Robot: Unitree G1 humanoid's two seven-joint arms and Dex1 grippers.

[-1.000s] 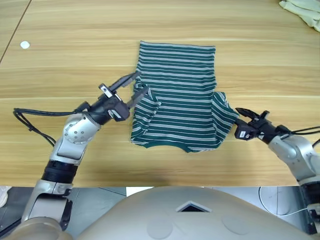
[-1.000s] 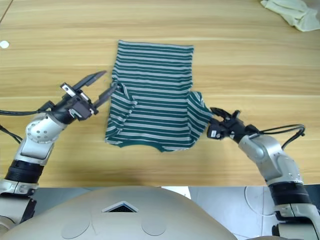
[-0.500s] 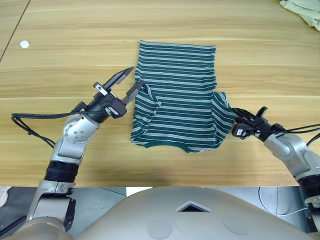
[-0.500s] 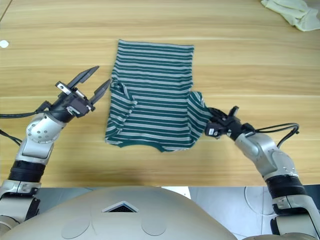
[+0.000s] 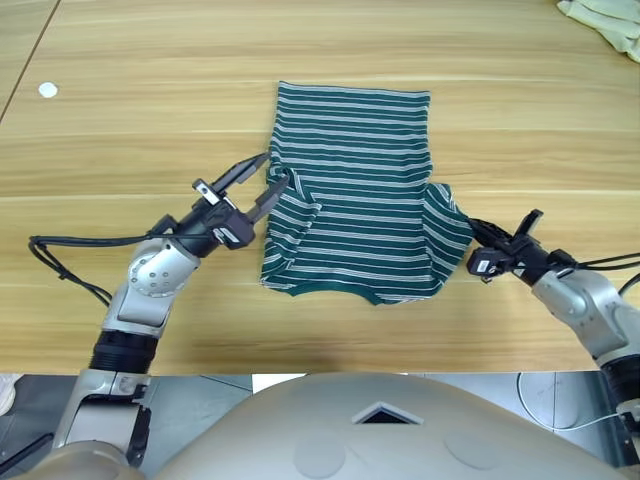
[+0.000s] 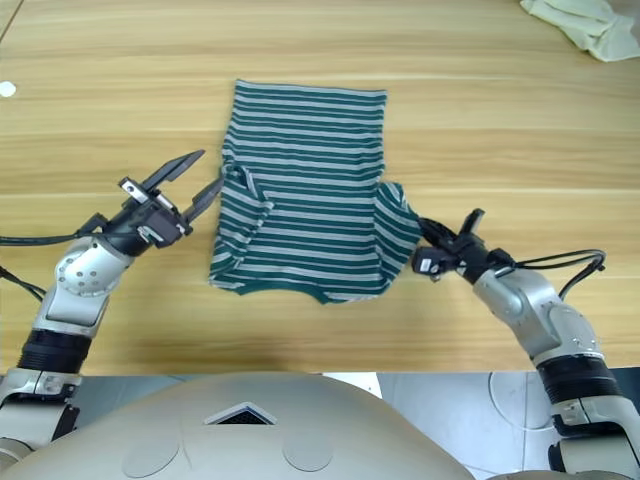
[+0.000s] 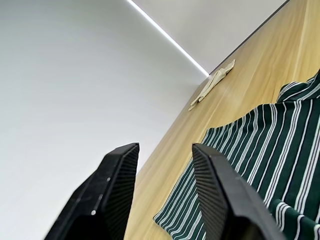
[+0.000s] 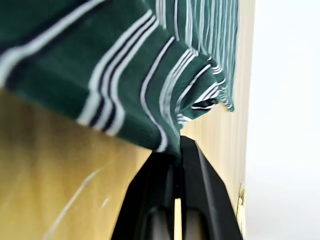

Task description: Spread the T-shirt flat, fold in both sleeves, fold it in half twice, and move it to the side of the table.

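Note:
A green T-shirt with white stripes (image 5: 355, 180) lies on the wooden table (image 5: 150, 60), its left sleeve folded in and its right sleeve (image 5: 447, 222) sticking out toward the right. My left gripper (image 5: 276, 168) hovers open at the shirt's left edge, with nothing between its fingers (image 7: 120, 170). My right gripper (image 5: 472, 228) sits low at the tip of the right sleeve. In the right wrist view its fingers (image 8: 192, 165) are pressed together on the striped sleeve hem (image 8: 150, 95).
A crumpled cream cloth (image 5: 605, 22) lies at the far right corner. A small white disc (image 5: 47, 90) sits far left. Black cables (image 5: 60, 250) trail from both arms over the table top. Bare wood surrounds the shirt.
My left gripper drew slightly away from the shirt's left edge, then came back close to it, still open. My right gripper closed while staying at the sleeve tip.

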